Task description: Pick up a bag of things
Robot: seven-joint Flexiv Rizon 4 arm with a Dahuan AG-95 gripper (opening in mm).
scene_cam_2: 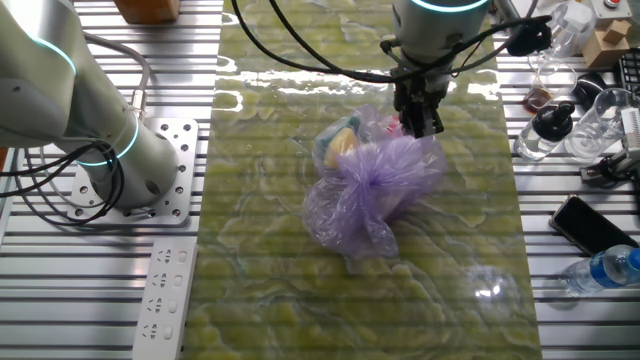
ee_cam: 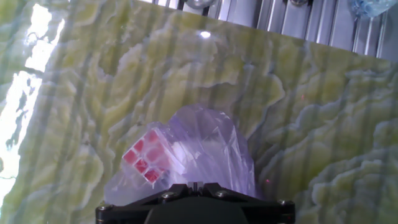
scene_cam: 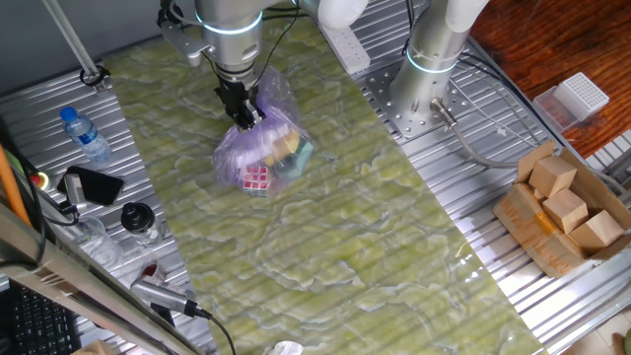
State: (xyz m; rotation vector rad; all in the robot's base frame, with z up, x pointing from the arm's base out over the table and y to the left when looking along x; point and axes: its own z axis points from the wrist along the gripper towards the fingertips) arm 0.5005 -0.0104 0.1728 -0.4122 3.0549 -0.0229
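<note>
No writing or brand can be read on anything in view; the label on the water bottle (scene_cam: 87, 136) is too small to make out. The gripper (scene_cam: 243, 114) points straight down above the bag of things (scene_cam: 264, 148), its fingers pressed together and clear of the pale-purple plastic; the hand view shows the dark fingers of the gripper with the bag and much open mat beneath them. Through the film show a Rubik's cube (ee_cam: 148, 163), a yellow block (scene_cam: 287, 144) and a teal item (scene_cam_2: 331, 138). The bag sits on the green marbled mat (scene_cam: 335, 237), toward the far end nearer the arm's base (scene_cam: 431, 91), with its bottom seeming to touch the mat, though I cannot be sure. Open mat lies all around it, widest toward the near edge; the cardboard box (scene_cam: 552, 212) of wooden blocks stands well apart on the ribbed metal table (scene_cam: 493, 296), and the bottle, a phone (scene_cam: 94, 184) and small jars stay off the opposite side of the mat.
</note>
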